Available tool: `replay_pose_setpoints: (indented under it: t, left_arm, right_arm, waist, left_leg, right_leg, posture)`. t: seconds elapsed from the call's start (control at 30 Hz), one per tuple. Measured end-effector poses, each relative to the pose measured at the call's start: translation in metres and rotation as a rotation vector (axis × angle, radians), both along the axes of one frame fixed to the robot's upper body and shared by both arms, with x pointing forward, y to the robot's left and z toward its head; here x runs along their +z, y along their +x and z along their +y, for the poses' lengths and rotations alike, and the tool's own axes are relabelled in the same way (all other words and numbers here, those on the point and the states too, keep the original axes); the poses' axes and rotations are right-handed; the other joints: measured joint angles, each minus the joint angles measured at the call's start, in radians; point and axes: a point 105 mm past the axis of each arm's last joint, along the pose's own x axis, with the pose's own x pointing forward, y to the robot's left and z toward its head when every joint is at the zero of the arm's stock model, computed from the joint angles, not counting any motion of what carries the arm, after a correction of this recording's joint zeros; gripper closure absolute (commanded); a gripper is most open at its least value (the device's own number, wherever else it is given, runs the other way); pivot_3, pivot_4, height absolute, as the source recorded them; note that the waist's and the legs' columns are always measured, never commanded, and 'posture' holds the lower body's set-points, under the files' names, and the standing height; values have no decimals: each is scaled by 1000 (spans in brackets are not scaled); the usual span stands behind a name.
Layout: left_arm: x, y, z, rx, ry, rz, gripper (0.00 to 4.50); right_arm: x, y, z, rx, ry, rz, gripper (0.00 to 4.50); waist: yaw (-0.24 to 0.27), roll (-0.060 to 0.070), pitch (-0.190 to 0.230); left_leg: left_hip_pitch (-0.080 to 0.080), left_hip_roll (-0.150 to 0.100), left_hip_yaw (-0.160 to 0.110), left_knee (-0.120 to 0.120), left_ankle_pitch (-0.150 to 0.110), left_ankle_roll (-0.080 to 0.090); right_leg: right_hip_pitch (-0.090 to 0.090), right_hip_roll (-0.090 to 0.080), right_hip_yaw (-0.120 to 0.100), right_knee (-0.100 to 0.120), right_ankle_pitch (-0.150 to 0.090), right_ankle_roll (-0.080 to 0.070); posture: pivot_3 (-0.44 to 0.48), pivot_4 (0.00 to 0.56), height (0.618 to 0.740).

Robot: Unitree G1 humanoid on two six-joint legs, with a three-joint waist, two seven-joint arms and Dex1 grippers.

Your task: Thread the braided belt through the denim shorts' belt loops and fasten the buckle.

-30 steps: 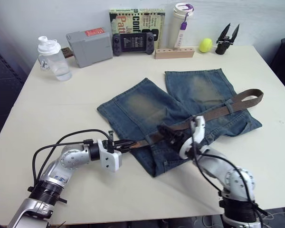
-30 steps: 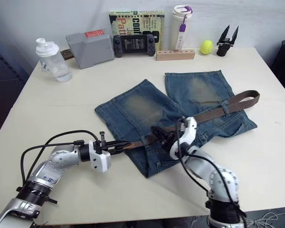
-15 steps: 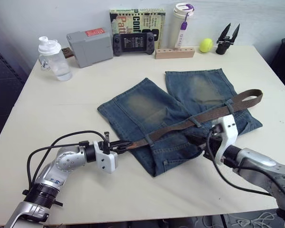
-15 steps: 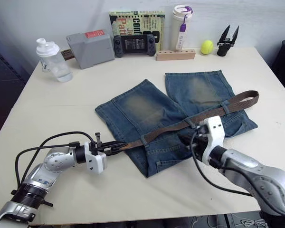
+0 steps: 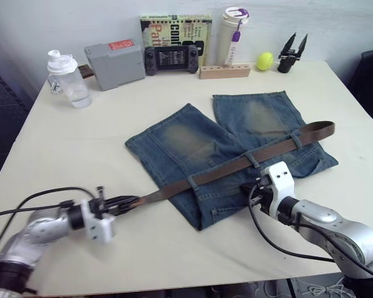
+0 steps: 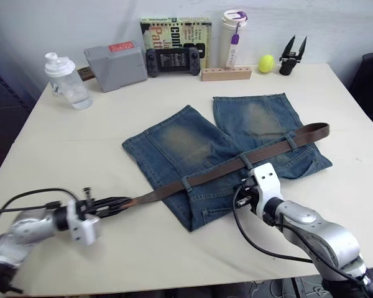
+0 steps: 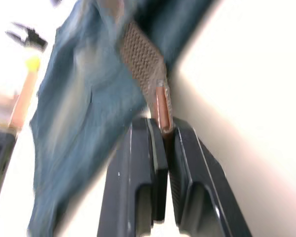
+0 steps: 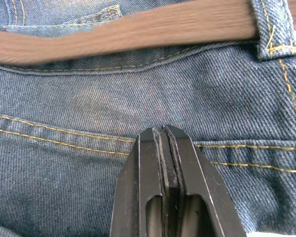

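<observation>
The denim shorts [image 5: 186,139] lie flat mid-table, waistband toward me. The braided belt [image 5: 236,166] runs along the waistband under three belt loops [image 5: 252,160], out to the far right [image 5: 323,129]. I cannot make out the buckle. My left gripper [image 5: 132,200] is shut on the belt's leather tip [image 7: 160,106], out over bare table left of the shorts. My right gripper [image 5: 251,192] is shut with nothing between its fingers. Its tips [image 8: 163,131] rest on the denim just below the belt [image 8: 138,32], near a loop [image 8: 278,29].
Along the table's back edge stand a shaker bottle [image 5: 65,77], a grey box [image 5: 115,62], a game console [image 5: 170,57], a book [image 5: 177,23], a tumbler [image 5: 233,34], a wooden block [image 5: 224,71], a yellow ball [image 5: 264,61] and a black tool [image 5: 292,53].
My left gripper has drawn the belt tip leftward off the shorts, sliding the belt through the loops. My right gripper left the belt, shut, and came down on the denim.
</observation>
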Motion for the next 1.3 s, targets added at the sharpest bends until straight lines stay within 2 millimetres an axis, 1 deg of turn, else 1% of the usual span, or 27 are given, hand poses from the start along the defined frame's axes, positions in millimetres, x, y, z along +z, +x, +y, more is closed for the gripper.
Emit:
replay_pose_setpoints:
  t: [0.03, 0.1, 0.13, 0.17, 0.3, 0.37, 0.43, 0.5, 0.53, 0.57, 0.6, 0.63, 0.67, 0.77, 0.8, 0.87, 0.9, 0.93, 0.97, 1.0, 1.03, 1.07, 1.1, 1.13, 1.2, 1.27, 1.3]
  left_arm:
    - [-2, -4, 26, 45, 63, 8, 4500]
    - [-4, -11, 69, 145, 171, 40, 4500]
    - [-2, -12, 79, 169, 194, 36, 4500]
    - [-2, -13, 85, 182, 207, 37, 4500]
    - [7, -17, 130, 308, 350, 22, 4500]
    - [8, -17, 141, 346, 388, 10, 4500]
    - [7, -15, 144, 356, 392, -2, 4500]
    - [7, -12, 143, 363, 379, -5, 3592]
    - [7, -9, 142, 374, 360, -11, 3258]
    - [8, -7, 142, 384, 338, -16, 2845]
    - [10, -4, 140, 390, 310, -21, 2481]
    - [13, -2, 137, 389, 284, -19, 1980]
    - [15, 1, 135, 389, 264, -18, 1659]
    - [24, 9, 124, 362, 215, -6, 499]
    - [28, 12, 117, 337, 199, 3, 24]
    - [32, 15, 103, 287, 174, 28, 0]
    - [34, 14, 92, 256, 142, 74, 0]
    - [36, 14, 86, 237, 126, 95, 0]
    - [40, 12, 71, 203, 81, 157, 0]
    - [41, 11, 68, 194, 74, 174, 0]
    - [44, 9, 60, 181, 44, 222, 0]
    - [47, 6, 47, 153, 0, 286, 0]
    - [52, -2, 22, 105, -78, 402, 0]
    - [54, -6, 11, 78, -109, 442, 0]
    - [57, -10, -4, 50, -163, 495, 0]
    - [64, -24, -50, -40, -312, 630, 0]
    - [64, -29, -64, -67, -348, 663, 0]
  right_arm:
    - [-1, 0, 1, 0, 7, 2, 4424]
    - [-2, -1, 3, 9, 14, 11, 4424]
    - [-2, -1, 3, 11, 17, 11, 4424]
    - [-2, -1, 3, 11, 18, 12, 4424]
    - [-2, -1, 7, 24, 24, 15, 4424]
    - [-1, 0, 7, 26, 25, 13, 4424]
    - [-1, 1, 8, 23, 25, 10, 4424]
    - [-1, 2, 7, 18, 25, 14, 4500]
    - [-1, 2, 7, 14, 28, 16, 4500]
    - [-1, 2, 6, 8, 30, 17, 4174]
    - [-1, 2, 5, 3, 30, 20, 3843]
    - [-1, 3, 5, -3, 29, 19, 3450]
    - [-1, 3, 5, -4, 32, 19, 3133]
    - [-1, 2, 8, 11, 34, 20, 1862]
    - [-1, 2, 10, 17, 39, 21, 1304]
    - [-1, 3, 11, 24, 45, 23, 349]
    - [-1, 3, 12, 26, 46, 25, 88]
    - [-1, 3, 12, 28, 47, 26, 88]
    - [0, 4, 12, 33, 47, 30, 88]
    - [0, 4, 12, 32, 47, 30, 88]
    - [0, 5, 12, 33, 47, 30, 88]
    - [0, 5, 12, 33, 47, 30, 88]
    - [1, 6, 11, 35, 49, 33, 88]
    - [1, 6, 10, 36, 50, 35, 88]
    - [3, 6, 9, 39, 56, 35, 88]
    - [11, 3, 2, 76, 71, 43, 88]
    - [15, 0, -2, 107, 70, 44, 88]
  waist:
    - [-2, 0, 0]
    - [-5, 0, -1]
    - [-7, 0, -1]
    - [-7, 0, -1]
    - [-20, 0, -3]
    - [-20, 3, -5]
    - [-20, 5, -7]
    - [-19, 5, -8]
    - [-19, 5, -8]
    - [-19, 6, -9]
    - [-17, 5, -9]
    - [-16, 4, -10]
    - [-15, 4, -10]
    - [-12, 3, -10]
    - [-12, 2, -11]
    - [-13, 0, -12]
    - [-15, -1, -11]
    - [-17, -3, -11]
    - [-19, -4, -11]
    - [-19, -5, -10]
    - [-20, -6, -10]
    - [-20, -7, -10]
    - [-19, -7, -10]
    - [-18, -6, -9]
    - [-17, -5, -8]
    - [-12, 2, -2]
    - [-8, 6, 1]
  left_leg:
    - [5, -1, 3, -5, 0, 0]
    - [13, -2, 7, -14, 0, 0]
    - [13, -1, 7, -15, 0, 0]
    - [13, -1, 7, -15, 0, 0]
    - [14, -1, 9, -16, 0, 0]
    - [15, -1, 10, -18, 0, 0]
    - [15, -1, 11, -18, 0, 0]
    - [16, -1, 12, -18, 0, 0]
    - [17, -1, 12, -18, 0, 0]
    - [17, -2, 12, -18, 0, 0]
    - [18, -2, 12, -18, 0, 0]
    - [18, -3, 12, -17, 0, 0]
    - [18, -3, 12, -17, 0, 0]
    - [15, -5, 10, -13, 0, 1]
    - [14, -6, 9, -12, 0, 2]
    - [13, -7, 8, -11, -1, 3]
    - [13, -7, 7, -11, -1, 3]
    - [12, -7, 7, -11, -1, 4]
    - [12, -7, 6, -11, -2, 4]
    - [12, -6, 6, -11, -2, 3]
    - [12, -6, 5, -11, -2, 3]
    - [12, -7, 5, -11, -2, 3]
    - [12, -7, 5, -11, -2, 3]
    - [12, -7, 5, -11, -2, 3]
    - [12, -7, 5, -11, -2, 3]
    - [12, -8, 4, -11, -1, 4]
    - [11, -8, 4, -11, -2, 4]
  right_leg:
    - [1, 0, 0, 0, -1, -1]
    - [3, -1, -1, 0, -1, -3]
    - [3, -1, -2, 0, -2, -3]
    - [3, -1, -2, 0, -2, -3]
    - [2, -2, -3, 1, -2, -3]
    - [1, -2, -3, 1, -2, -3]
    - [0, -3, -4, 3, -2, -3]
    - [0, -4, -4, 6, -2, -4]
    - [0, -4, -4, 6, -2, -4]
    - [0, -5, -4, 7, -2, -4]
    - [0, -7, -5, 8, -2, -4]
    - [0, -8, -6, 9, -2, -4]
    - [0, -9, -7, 9, -2, -4]
    - [0, -14, -12, 10, -2, -4]
    - [1, -16, -14, 10, -2, -4]
    - [1, -17, -17, 9, -2, -3]
    - [2, -17, -18, 9, -2, -3]
    - [1, -17, -19, 9, -2, -3]
    - [2, -17, -21, 8, -2, -3]
    - [2, -17, -21, 8, -2, -3]
    - [2, -17, -21, 7, -2, -3]
    - [3, -17, -22, 7, -2, -3]
    - [4, -17, -22, 4, -1, -3]
    - [5, -17, -22, 4, -1, -2]
    - [6, -16, -22, 1, -1, -2]
    - [8, -16, -22, -2, 0, -1]
    - [8, -16, -21, -3, 0, 0]
  posture:
    - [0, 150, 731]
    - [0, 150, 731]
    - [0, 150, 731]
    - [0, 150, 731]
    - [0, 150, 731]
    - [0, 150, 731]
    - [0, 150, 731]
    - [0, 150, 731]
    - [0, 150, 731]
    - [0, 150, 731]
    - [0, 150, 731]
    - [0, 150, 731]
    - [0, 150, 731]
    - [0, 150, 731]
    - [0, 150, 731]
    - [0, 150, 731]
    - [0, 150, 731]
    - [0, 150, 731]
    - [0, 150, 731]
    - [0, 150, 731]
    - [0, 150, 731]
    - [0, 150, 731]
    - [0, 150, 731]
    - [0, 150, 731]
    - [0, 150, 731]
    - [0, 150, 731]
    - [0, 150, 731]
